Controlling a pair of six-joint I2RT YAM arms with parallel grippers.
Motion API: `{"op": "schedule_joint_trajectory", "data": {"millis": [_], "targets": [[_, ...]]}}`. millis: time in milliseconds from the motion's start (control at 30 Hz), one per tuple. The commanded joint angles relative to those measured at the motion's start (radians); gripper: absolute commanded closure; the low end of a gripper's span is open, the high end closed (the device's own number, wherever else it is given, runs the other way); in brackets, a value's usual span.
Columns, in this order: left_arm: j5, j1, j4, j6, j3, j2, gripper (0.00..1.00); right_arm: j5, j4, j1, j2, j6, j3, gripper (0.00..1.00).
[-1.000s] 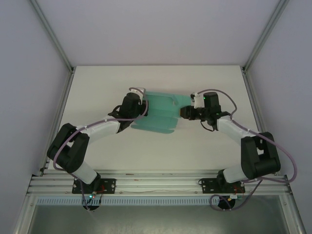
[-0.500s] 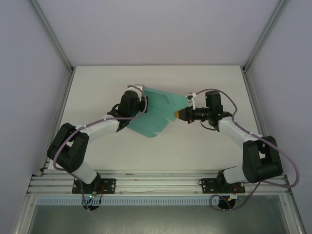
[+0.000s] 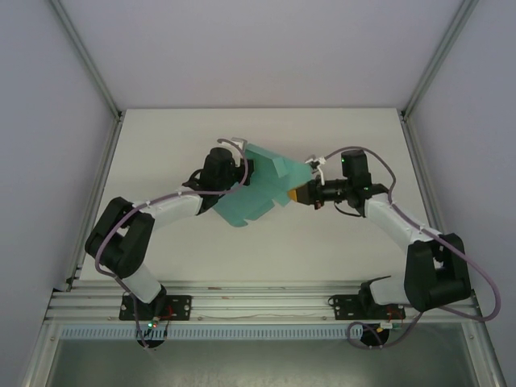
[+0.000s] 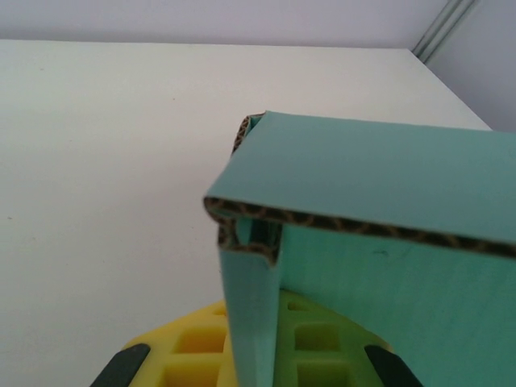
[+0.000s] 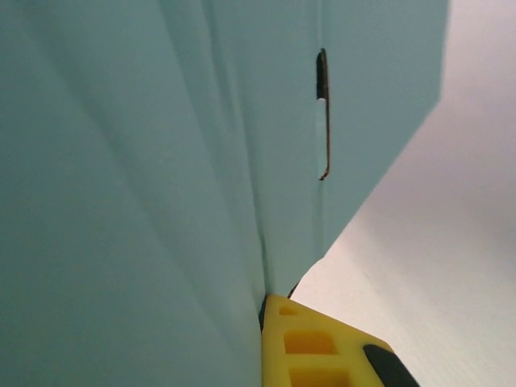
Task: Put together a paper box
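Observation:
The paper box (image 3: pixel 260 192) is a teal-green die-cut card with creases, held up off the table between both arms and tilted. My left gripper (image 3: pixel 241 172) is shut on the card's left edge. In the left wrist view a folded strip of the box (image 4: pixel 379 201) with its brown corrugated edge stands between the yellow pads (image 4: pixel 181 355) of the left gripper (image 4: pixel 254 359). My right gripper (image 3: pixel 297 193) is shut on the card's right corner. In the right wrist view the box (image 5: pixel 145 177) lies against one yellow finger (image 5: pixel 310 347) of the right gripper (image 5: pixel 263 334); the other finger is hidden behind it.
The white table (image 3: pixel 347 137) lies under the card. Grey walls with metal posts (image 3: pixel 90 72) close in the back and sides. An aluminium rail (image 3: pixel 258 300) runs along the near edge, where both arm bases stand.
The right gripper has closed on the card's right corner. The card has swung to a different tilt. Both wrists shifted, the right one more.

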Motion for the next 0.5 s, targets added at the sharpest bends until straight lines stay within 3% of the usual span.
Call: {"op": "schedule_joint_trajectory", "data": {"millis": [0,67,133,167,267,367,467], "targets": [[-0.065,-0.023,-0.033,-0.016,0.039,-0.005,1.00,0.204,-0.030,0.013,-0.046,0.023,0.037,0.78],[-0.136,-0.023,-0.067,-0.037,0.036,-0.019,1.00,0.361,-0.019,0.012,-0.073,0.074,0.015,0.65],[-0.171,-0.022,-0.082,-0.051,0.033,-0.031,1.00,0.421,-0.007,0.012,-0.092,0.085,-0.012,0.38],[-0.180,-0.023,-0.092,-0.056,0.032,-0.034,1.00,0.427,0.004,0.012,-0.098,0.095,-0.027,0.28],[-0.194,-0.023,-0.107,-0.056,0.034,-0.042,1.00,0.495,0.043,0.011,-0.126,0.166,-0.058,0.23],[-0.221,-0.023,-0.121,-0.058,0.035,-0.045,1.00,0.668,0.020,0.012,-0.163,0.238,-0.063,0.18],[-0.231,-0.023,-0.120,-0.074,0.035,-0.050,1.00,0.754,0.013,0.010,-0.181,0.241,-0.094,0.15]]}}
